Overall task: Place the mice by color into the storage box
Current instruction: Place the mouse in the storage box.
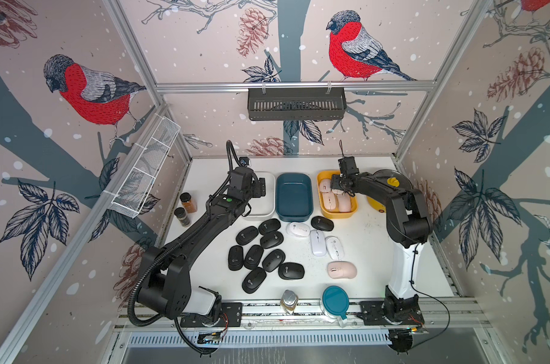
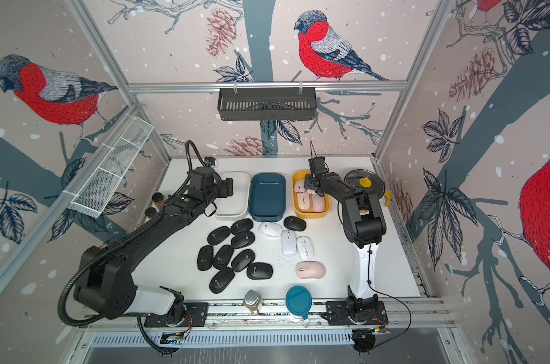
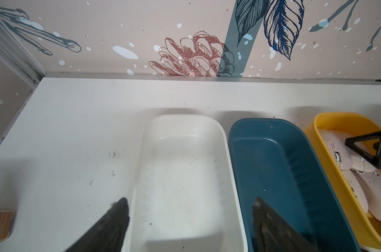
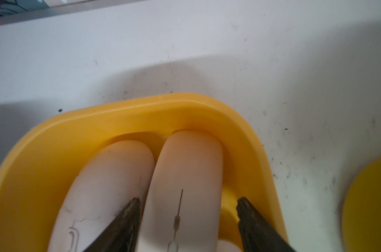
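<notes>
Right pincer [image 4: 188, 199] hangs parted around a pink mouse [image 4: 189, 165] in the yellow box [image 4: 141, 109], left pincer [image 3: 190, 200] spread wide, empty; black mice [image 1: 253, 256], white mice [image 1: 317, 242], lone pink mouse [image 1: 342, 270] await sorting.

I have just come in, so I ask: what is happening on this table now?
The right gripper is over the yellow box, its jaws open around a pink mouse lying inside beside other pink mice. The left gripper hovers open and empty above the white box. That box and the teal box hold nothing. Nine black mice, three white mice and one loose pink mouse lie on the table.
</notes>
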`<state>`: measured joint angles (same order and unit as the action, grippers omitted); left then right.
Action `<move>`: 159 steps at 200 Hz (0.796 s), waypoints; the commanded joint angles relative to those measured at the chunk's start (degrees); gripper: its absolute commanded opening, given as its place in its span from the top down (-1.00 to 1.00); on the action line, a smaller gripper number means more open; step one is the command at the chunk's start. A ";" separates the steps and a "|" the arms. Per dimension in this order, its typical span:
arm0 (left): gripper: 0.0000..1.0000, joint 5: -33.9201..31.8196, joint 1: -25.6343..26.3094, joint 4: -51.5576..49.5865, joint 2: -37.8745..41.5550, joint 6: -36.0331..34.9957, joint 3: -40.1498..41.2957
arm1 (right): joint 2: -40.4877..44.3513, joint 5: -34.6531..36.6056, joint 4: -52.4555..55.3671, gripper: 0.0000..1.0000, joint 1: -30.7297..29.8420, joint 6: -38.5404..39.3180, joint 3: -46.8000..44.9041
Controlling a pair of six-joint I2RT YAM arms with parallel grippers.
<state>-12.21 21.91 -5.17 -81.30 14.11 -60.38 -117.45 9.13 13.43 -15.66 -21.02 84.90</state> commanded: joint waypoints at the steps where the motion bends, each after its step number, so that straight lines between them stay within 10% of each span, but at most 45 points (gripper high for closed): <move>1: -0.74 -0.75 0.06 0.25 0.59 0.06 -0.44 | 2.35 0.72 0.08 -0.43 -0.74 0.14 0.70; 159: -0.69 -0.59 8.61 -7.69 6.85 6.22 0.48 | 45.33 0.45 -5.17 -0.44 -17.57 -5.85 -34.11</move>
<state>-13.47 29.21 -10.37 -75.24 16.91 -61.41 -76.77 9.26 10.15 -31.59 -23.97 55.20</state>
